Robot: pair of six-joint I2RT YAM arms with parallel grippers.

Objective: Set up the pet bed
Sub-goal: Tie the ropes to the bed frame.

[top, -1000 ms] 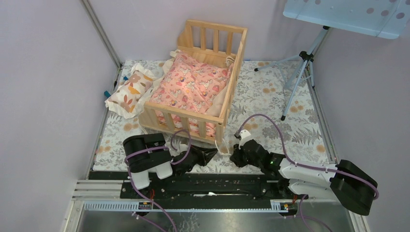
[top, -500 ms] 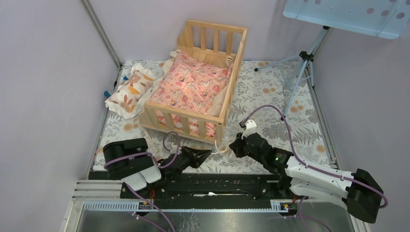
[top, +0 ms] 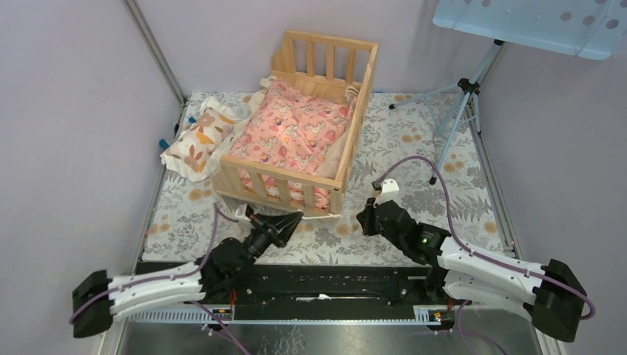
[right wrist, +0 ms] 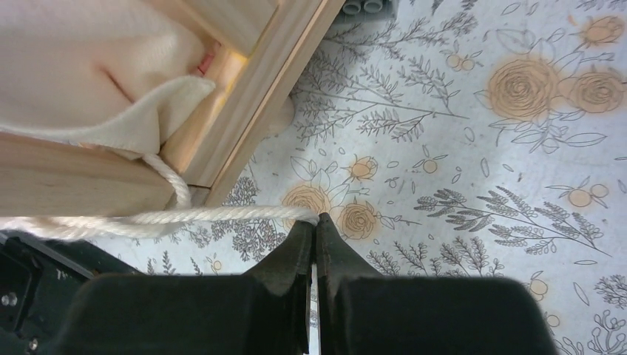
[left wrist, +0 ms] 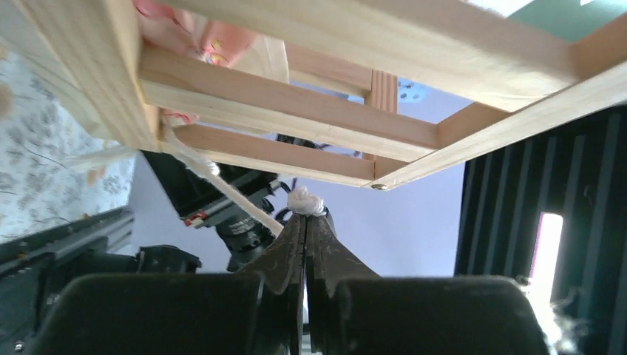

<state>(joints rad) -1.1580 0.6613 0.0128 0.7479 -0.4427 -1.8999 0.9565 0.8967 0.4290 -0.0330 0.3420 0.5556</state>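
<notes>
Pet bed [top: 281, 171] at upper centre, near rail facing the arms. Left pincer [left wrist: 305, 222] has swung up to it, clenched on a knotted cord [left wrist: 299, 200]; right pincer [right wrist: 316, 222] has just clamped a white cord [right wrist: 222, 216] (tying seems next)

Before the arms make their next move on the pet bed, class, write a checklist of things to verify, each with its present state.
1. Left tool shut on the knotted cord end: ok.
2. Right tool shut on the white cord: ok.
3. Pink cushion lying inside the pet bed: ok.
4. Leaf-print pillow in the bed: not ok, it lies on the floral mat beside it.
5. Both tools on one cord or two: cannot tell.
</notes>
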